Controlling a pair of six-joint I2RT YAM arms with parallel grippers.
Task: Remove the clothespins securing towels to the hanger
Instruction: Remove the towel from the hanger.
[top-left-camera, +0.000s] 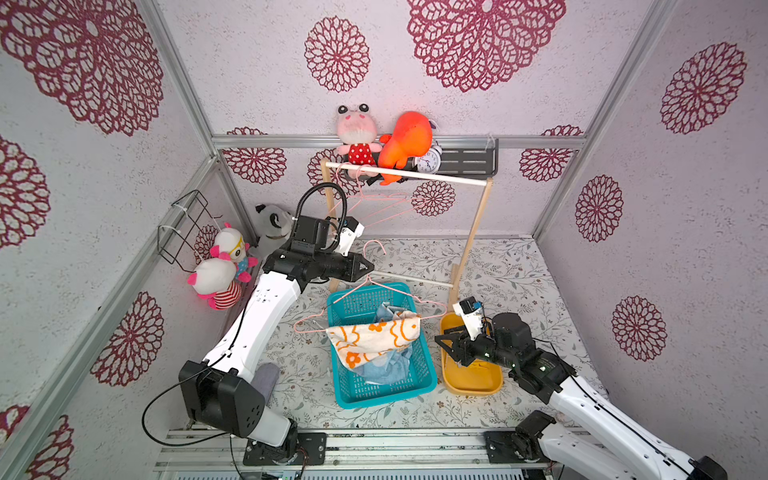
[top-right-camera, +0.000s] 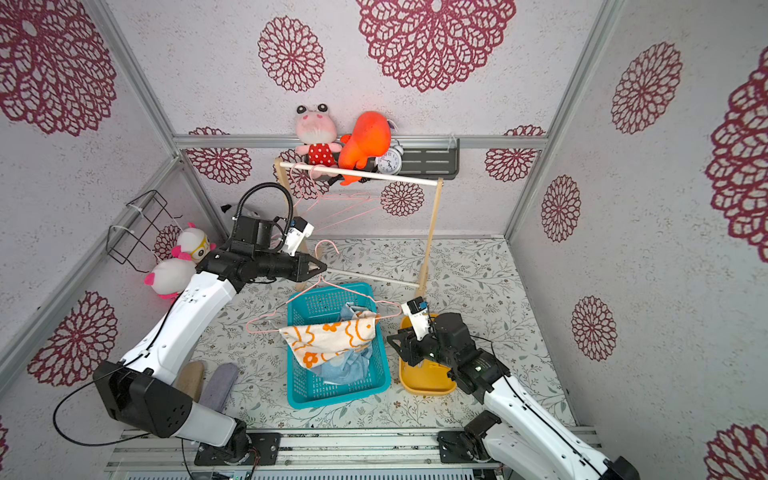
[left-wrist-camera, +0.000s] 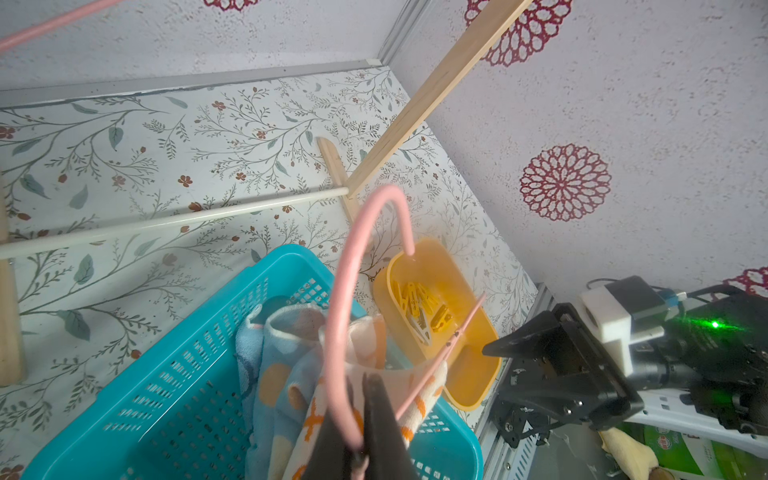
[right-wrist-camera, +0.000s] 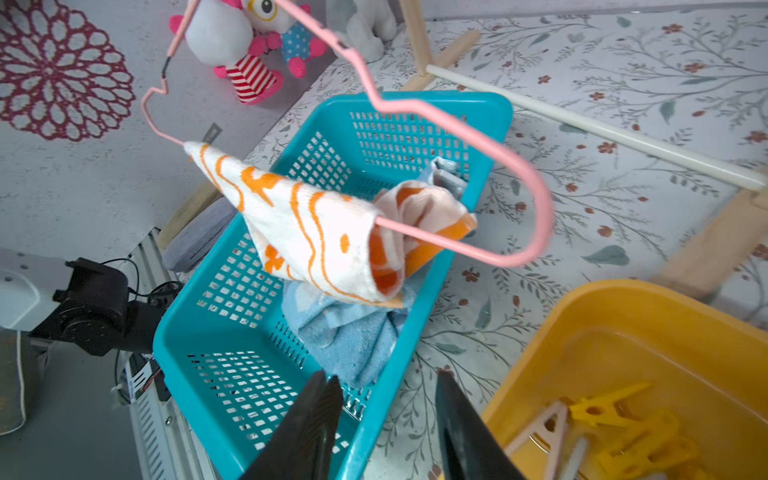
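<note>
We find the left gripper (top-left-camera: 368, 266) fingers pressed together on the neck of the pink hanger (left-wrist-camera: 330, 332), above the teal basket (top-left-camera: 386, 395). The right gripper (right-wrist-camera: 384, 376) has its fingers spread with nothing between them, at the left rim of the yellow tub (top-left-camera: 473, 387). The white-and-orange towel (top-left-camera: 374, 336) drapes the hanger's lower bar and sags onto the blue towels (right-wrist-camera: 353, 336) in the basket. The clothespins (left-wrist-camera: 419, 303), yellow and pale, lie in the tub. Tub and basket sit just beside each other; the wooden rack (top-left-camera: 469, 245) has its foot just beyond the tub, and bare tabletop (top-left-camera: 519, 291) lies to the right
</note>
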